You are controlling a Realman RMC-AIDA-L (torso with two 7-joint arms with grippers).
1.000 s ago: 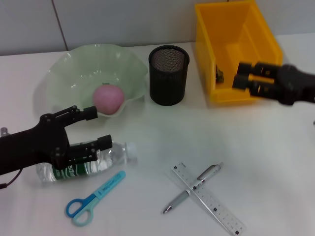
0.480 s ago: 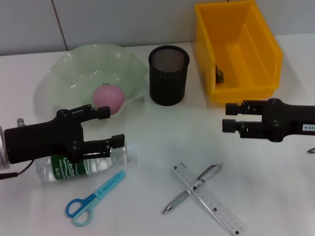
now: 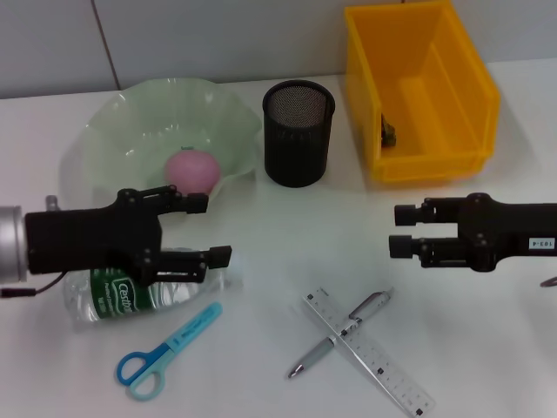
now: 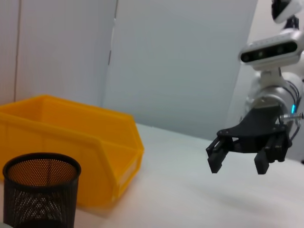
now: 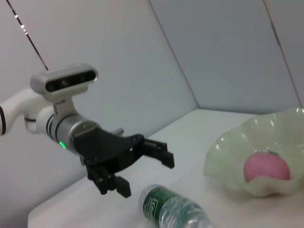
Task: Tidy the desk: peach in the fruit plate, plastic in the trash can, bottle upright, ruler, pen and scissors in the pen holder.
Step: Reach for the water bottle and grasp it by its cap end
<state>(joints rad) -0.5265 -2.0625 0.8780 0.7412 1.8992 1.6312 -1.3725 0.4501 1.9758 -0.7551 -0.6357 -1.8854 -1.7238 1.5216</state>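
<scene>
The bottle [image 3: 122,294] lies on its side on the desk [image 3: 278,226], also seen in the right wrist view [image 5: 176,212]. My left gripper [image 3: 209,228] hovers open over its cap end, holding nothing. The peach [image 3: 191,171] rests in the fruit plate [image 3: 113,113]. The pen holder [image 3: 298,132] stands upright beside the trash can [image 3: 418,87], where a dark scrap of plastic [image 3: 389,133] lies. The pen [image 3: 339,333] lies crossed with the ruler [image 3: 370,353]. The scissors [image 3: 165,353] lie in front of the bottle. My right gripper [image 3: 400,229] is open and empty in front of the trash can.
In the left wrist view the right gripper [image 4: 237,159] hangs over bare desk beyond the trash can [image 4: 71,142] and pen holder [image 4: 40,190]. The right wrist view shows the left gripper [image 5: 145,175] beside the fruit plate [image 5: 228,156] with the peach [image 5: 266,166].
My left gripper has slid rightward along the bottle toward its cap. My right gripper has come back from the trash can's front and dropped lower over the desk.
</scene>
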